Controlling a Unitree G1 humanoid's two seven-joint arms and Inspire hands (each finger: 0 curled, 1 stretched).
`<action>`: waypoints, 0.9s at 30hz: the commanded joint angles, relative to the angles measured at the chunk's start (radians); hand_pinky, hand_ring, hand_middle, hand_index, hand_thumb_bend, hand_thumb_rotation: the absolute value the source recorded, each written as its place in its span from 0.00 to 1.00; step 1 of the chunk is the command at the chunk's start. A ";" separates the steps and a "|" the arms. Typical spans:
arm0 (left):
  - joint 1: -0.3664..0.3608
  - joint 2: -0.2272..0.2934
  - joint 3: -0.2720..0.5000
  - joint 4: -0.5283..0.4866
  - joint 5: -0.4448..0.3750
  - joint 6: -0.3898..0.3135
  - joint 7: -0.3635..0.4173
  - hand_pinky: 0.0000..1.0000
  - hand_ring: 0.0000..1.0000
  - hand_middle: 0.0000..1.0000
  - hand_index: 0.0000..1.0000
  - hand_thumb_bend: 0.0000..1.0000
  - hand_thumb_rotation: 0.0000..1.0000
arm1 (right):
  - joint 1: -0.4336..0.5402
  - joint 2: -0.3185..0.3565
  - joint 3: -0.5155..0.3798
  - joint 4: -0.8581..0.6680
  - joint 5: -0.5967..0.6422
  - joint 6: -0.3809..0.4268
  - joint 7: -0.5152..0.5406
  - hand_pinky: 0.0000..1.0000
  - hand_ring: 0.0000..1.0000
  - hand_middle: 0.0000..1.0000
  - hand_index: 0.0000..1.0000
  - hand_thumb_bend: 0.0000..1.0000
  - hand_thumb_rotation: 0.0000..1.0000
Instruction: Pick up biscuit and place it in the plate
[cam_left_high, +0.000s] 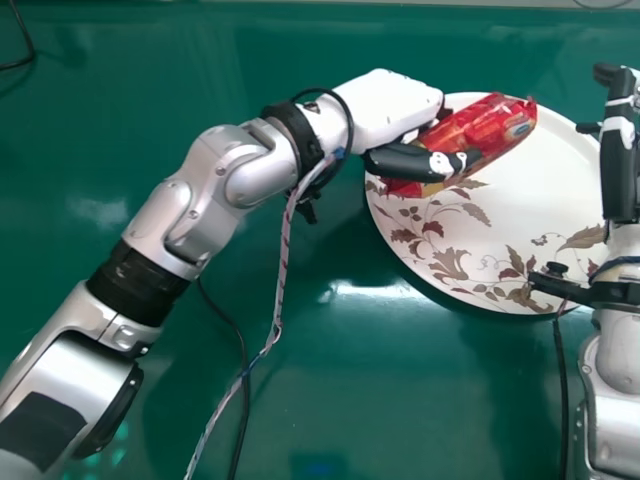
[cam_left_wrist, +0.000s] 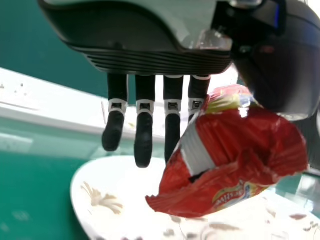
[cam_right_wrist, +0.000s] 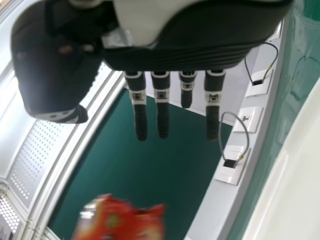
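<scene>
In the head view my left hand (cam_left_high: 408, 162) is over the plate's left part, its thumb and fingers pinching the red biscuit packet (cam_left_high: 490, 128), which lies tilted over the white leaf-patterned plate (cam_left_high: 540, 200). The left wrist view shows the packet (cam_left_wrist: 230, 150) between the thumb and the long fingers of the left hand (cam_left_wrist: 144, 135), with the plate (cam_left_wrist: 120, 175) beyond. My right hand (cam_left_high: 617, 165) is at the plate's right edge, fingers straight and holding nothing; in the right wrist view the right hand (cam_right_wrist: 162, 112) has the packet (cam_right_wrist: 122, 220) some way off.
A green table (cam_left_high: 120, 130) lies under everything. Cables (cam_left_high: 280, 290) hang along my left forearm, and a dark cable (cam_left_high: 562, 380) runs beside the right one. Wall sockets with grey cable loops (cam_right_wrist: 232, 162) appear in the right wrist view.
</scene>
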 joint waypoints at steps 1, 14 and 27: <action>-0.049 -0.042 -0.031 0.048 0.012 0.010 -0.008 0.22 0.29 0.42 0.52 0.50 0.00 | 0.028 0.014 -0.006 -0.027 0.007 0.012 -0.003 0.58 0.76 0.79 0.75 0.66 0.62; -0.169 -0.163 -0.073 0.432 0.042 -0.022 0.125 0.23 0.30 0.43 0.53 0.50 0.00 | 0.064 0.030 -0.013 -0.094 0.011 0.056 0.001 0.61 0.77 0.79 0.74 0.65 0.60; -0.170 -0.130 -0.074 0.478 0.075 -0.070 0.319 0.59 0.78 0.91 0.94 0.68 0.63 | 0.066 0.014 -0.014 -0.068 0.011 0.025 0.006 0.62 0.77 0.79 0.75 0.63 0.60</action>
